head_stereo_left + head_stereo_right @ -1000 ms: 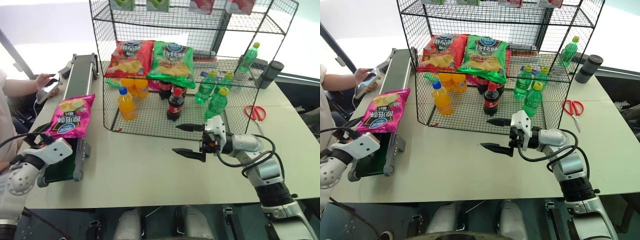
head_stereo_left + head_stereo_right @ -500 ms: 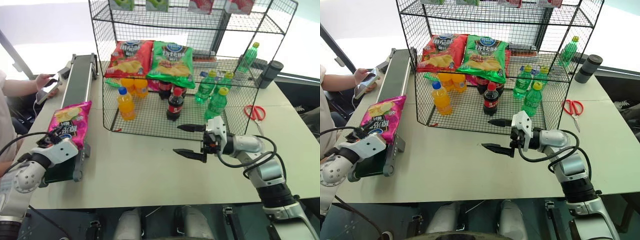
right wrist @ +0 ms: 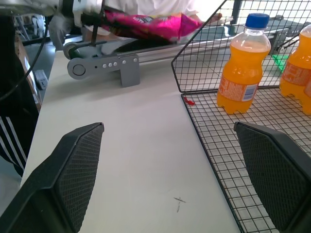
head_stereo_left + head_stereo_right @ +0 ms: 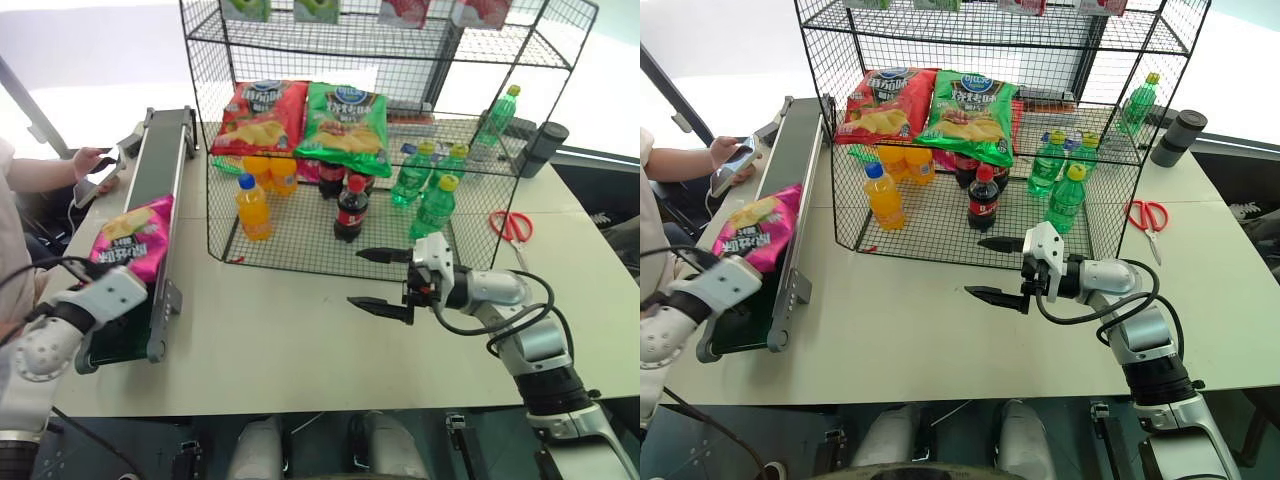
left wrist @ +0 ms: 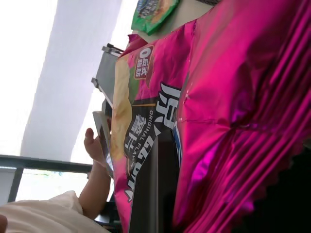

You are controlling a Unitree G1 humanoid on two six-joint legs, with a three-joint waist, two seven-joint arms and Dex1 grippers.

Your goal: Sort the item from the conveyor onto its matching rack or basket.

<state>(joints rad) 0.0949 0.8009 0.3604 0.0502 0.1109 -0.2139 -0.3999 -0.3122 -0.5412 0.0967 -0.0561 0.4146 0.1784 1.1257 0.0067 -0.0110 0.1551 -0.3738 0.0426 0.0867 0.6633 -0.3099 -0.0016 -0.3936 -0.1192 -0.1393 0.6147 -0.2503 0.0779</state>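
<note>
A: Jaws? Left gripper [image 4: 100, 277] clamped on the pink crisp bag's [image 4: 133, 235] near end, bag lifted above the conveyor [image 4: 158, 170]. Right gripper [image 4: 385, 280] spread wide, holding nothing, over the table [image 4: 280, 340].

B: Surroundings? A person's hand [image 4: 92, 163] with a phone beside the belt. The wire rack [image 4: 400, 130] holds a red bag [image 4: 262, 115], a green bag [image 4: 346, 126], then bottles. Scissors [image 4: 512, 226] lie right of it.

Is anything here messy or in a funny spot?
Mostly tidy. The pink crisp bag hangs tilted over the conveyor, pinched at its near end by the left tool. The red-handled scissors lie loose on the table outside the wire rack. Nothing looks spilled or broken.
</note>
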